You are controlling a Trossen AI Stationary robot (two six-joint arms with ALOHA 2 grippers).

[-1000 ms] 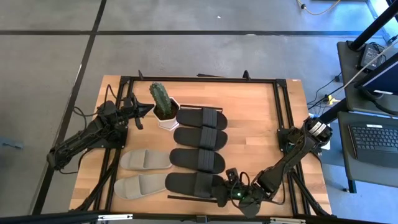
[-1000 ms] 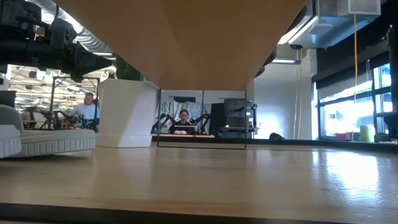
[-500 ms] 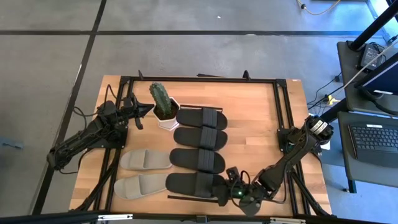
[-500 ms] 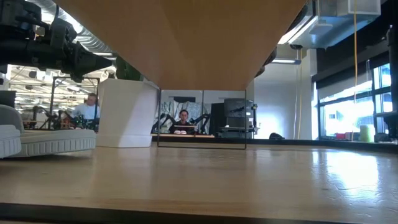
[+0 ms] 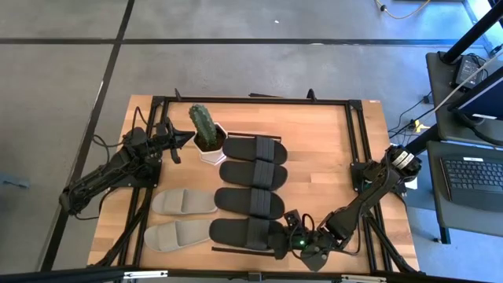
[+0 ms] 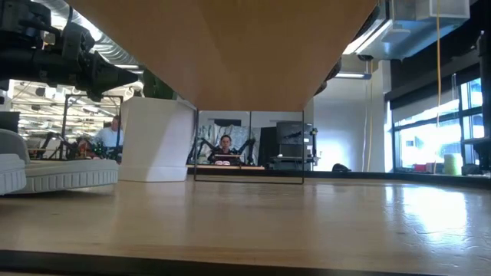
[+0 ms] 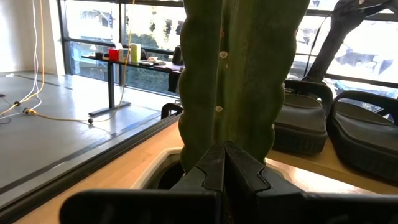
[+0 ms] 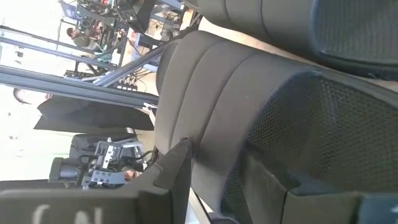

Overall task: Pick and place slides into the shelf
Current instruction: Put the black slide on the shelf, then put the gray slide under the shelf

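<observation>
Four black slides lie side by side in a row on the long narrow shelf (image 5: 253, 118), soles down: (image 5: 254, 149), (image 5: 253, 174), (image 5: 250, 201), and the nearest (image 5: 245, 233). The low view shows the shelf's underside (image 6: 230, 54). Two grey-beige slides (image 5: 184, 202) (image 5: 177, 235) lie on the table left of it. My right gripper (image 5: 281, 240) (image 8: 224, 168) is at the right end of the nearest black slide, part open. My left gripper (image 5: 174, 149) (image 7: 225, 149) waits shut beside the cactus pot, touching nothing. My right gripper has the right end (image 8: 217, 155) of the nearest black slide between its two fingers (image 8: 177, 165). It comes in nearly level from the table's right, rolled on its side. The slide lies flat on the shelf. Which faces the fingers are beside I cannot tell.
A green cactus (image 5: 202, 122) in a white pot (image 5: 212, 154) stands by the far-left side of the shelf. A black metal frame (image 5: 350, 141) rims the tabletop. Bare wood lies right of the shelf. People sit in the room beyond.
</observation>
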